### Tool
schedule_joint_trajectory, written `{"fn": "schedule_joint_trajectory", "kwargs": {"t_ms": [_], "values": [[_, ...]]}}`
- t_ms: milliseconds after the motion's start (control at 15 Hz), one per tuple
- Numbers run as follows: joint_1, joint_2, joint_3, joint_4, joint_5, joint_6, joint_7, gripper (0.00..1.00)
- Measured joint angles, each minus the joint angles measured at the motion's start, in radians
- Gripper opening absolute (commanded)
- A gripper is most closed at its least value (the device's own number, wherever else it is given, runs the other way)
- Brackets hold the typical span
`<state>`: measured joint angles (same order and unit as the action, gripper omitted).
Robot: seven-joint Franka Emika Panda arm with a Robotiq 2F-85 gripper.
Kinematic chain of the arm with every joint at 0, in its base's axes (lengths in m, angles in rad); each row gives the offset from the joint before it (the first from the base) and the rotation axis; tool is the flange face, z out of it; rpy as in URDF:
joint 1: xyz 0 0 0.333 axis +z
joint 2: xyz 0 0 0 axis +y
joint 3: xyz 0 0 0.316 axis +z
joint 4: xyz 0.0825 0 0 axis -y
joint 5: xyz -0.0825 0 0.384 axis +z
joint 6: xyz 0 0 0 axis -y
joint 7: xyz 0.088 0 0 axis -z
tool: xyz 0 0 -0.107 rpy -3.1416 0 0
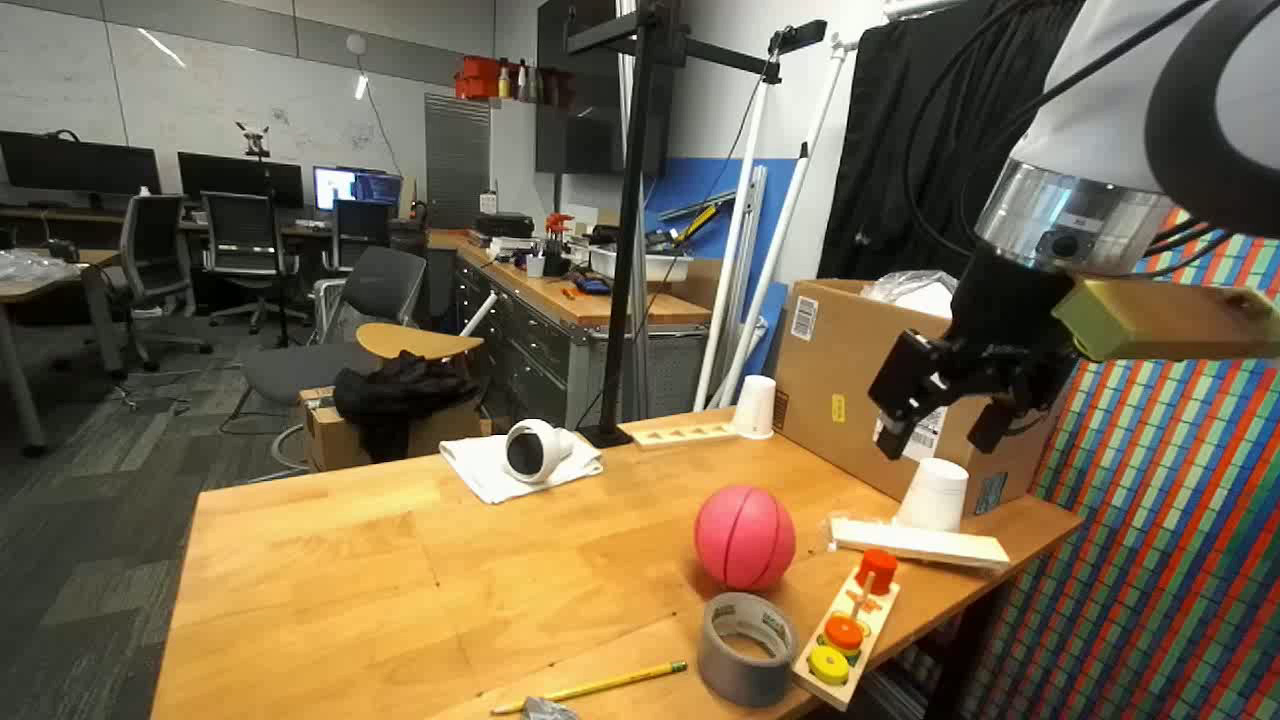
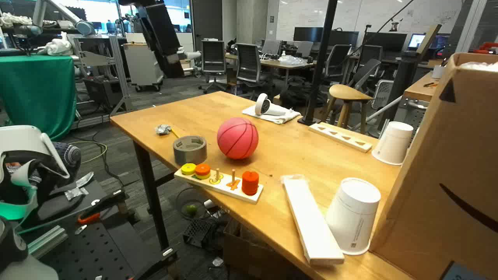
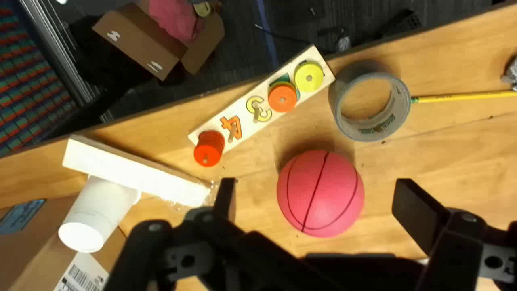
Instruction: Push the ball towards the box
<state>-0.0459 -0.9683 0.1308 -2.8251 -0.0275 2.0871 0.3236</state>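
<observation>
The red-pink ball [image 1: 745, 538] with dark lines rests on the wooden table, also in an exterior view [image 2: 237, 138]. In the wrist view the ball [image 3: 320, 194] appears between my fingers, well below them and untouched. The box [image 1: 815, 350], a large brown carton with white labels, stands at the table's end, apart from the ball. It also shows in an exterior view [image 2: 435, 194] and at the lower left of the wrist view [image 3: 24, 254]. My gripper [image 1: 940, 440] is open and empty, raised above the table; its fingers [image 3: 317, 198] are spread wide. It is partly cut off in an exterior view [image 2: 171, 66].
A grey tape roll [image 2: 190, 149] and a numbered peg board [image 2: 221, 186] stand near the ball. A white slim box [image 2: 311, 221] and a paper cup [image 2: 354, 216] lie beside the carton. Another cup [image 1: 755, 407], a wooden strip [image 1: 685, 435], a white camera [image 1: 537, 450] and a pencil [image 1: 600, 685] are around.
</observation>
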Motion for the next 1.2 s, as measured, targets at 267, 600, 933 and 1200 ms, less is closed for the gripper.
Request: {"fn": "schedule_joint_trajectory", "kwargs": {"t_ms": [267,600,933,1200], "values": [[0.000,0.017,0.000,-0.031,0.000,-0.005,0.000,1.00],[0.000,0.020,0.000,-0.031,0.000,-0.005,0.000,1.00],[0.000,0.020,0.000,-0.031,0.000,-0.005,0.000,1.00],[0.000,0.022,0.000,-0.026,0.000,-0.009,0.000,1.00]]}}
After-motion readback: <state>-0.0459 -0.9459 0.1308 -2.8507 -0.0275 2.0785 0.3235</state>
